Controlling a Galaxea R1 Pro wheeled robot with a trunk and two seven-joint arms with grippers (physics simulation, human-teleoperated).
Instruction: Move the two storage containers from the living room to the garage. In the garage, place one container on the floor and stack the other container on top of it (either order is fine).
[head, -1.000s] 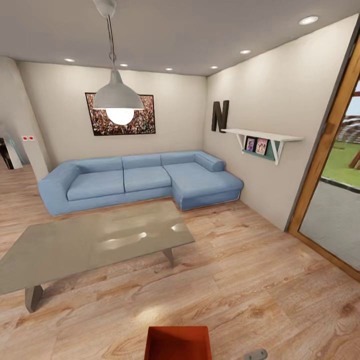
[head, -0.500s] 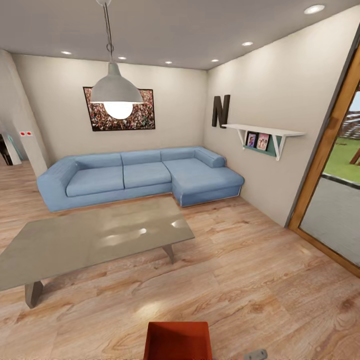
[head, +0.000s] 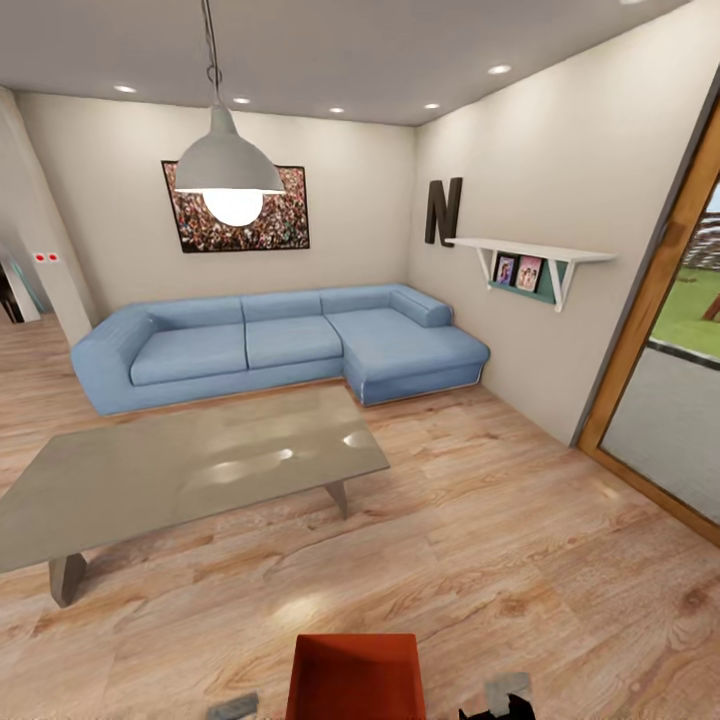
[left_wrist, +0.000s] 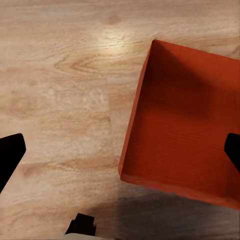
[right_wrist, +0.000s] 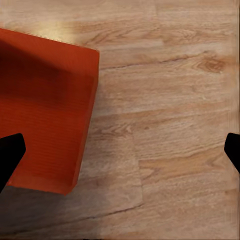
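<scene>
Home living room: blue corner sofa (head: 280, 345), glass coffee table (head: 180, 475), pendant lamp (head: 228, 170), framed picture (head: 275, 215), photo shelf (head: 530, 262), wood-plank floor (head: 500, 560).

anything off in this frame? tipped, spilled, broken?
Nothing stands out. The storage container sits upright and empty on the wood-plank floor, walls intact in both wrist views. The sofa, coffee table and wall shelf look squarely placed. Both end effectors are open, touching nothing.
</scene>
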